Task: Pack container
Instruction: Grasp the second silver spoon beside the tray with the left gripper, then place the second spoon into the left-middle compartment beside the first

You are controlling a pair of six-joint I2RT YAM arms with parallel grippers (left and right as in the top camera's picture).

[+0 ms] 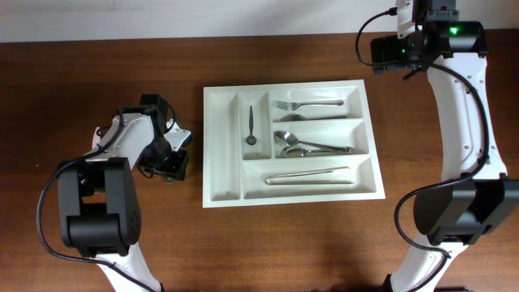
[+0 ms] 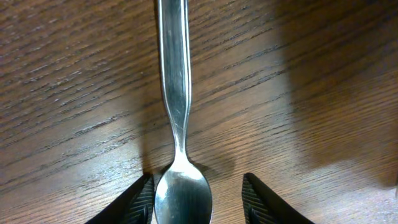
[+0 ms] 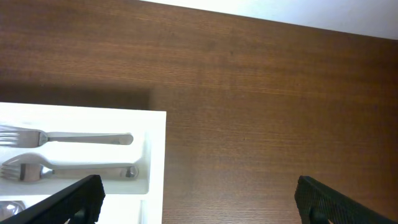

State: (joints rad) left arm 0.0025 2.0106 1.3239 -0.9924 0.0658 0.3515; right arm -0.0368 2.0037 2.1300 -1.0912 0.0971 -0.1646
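Dark wood-grain table [image 1: 81,243] runs from the arm bases at the near edge out to a pale strip of wall [image 1: 162,16] at the far side.

Nearest, on the left, the left gripper [image 2: 198,200] is lowered to the wood just beside the container's left wall. Its wrist camera shows a loose spoon [image 2: 174,74] lying flat on the table, with the bowl between the fingers and the handle pointing away. One finger [image 2: 132,202] sits right against the bowl's edge. The other [image 2: 264,199] stands clear of it with bare wood between, so the claw is part open around the spoon and not clamped on it.

In the middle of the table lies the container [image 1: 220,162], a white tray square to the table edge. Its nearest long compartment holds two thin utensils lying lengthwise. The long compartment behind it holds a few spoons [image 1: 302,146] heaped together, bowls to the left. To their left, a narrow upright compartment holds a small teaspoon [image 1: 250,128] with its bowl toward the near end. The farthest long compartment holds two forks [image 1: 306,104] side by side, tines to the left and handle ends close to the right wall.

Farthest off, the right gripper [image 3: 199,202] hangs above the table by the container's far right corner. Its fingers [image 3: 336,199] are spread wide and released, gripping nothing.
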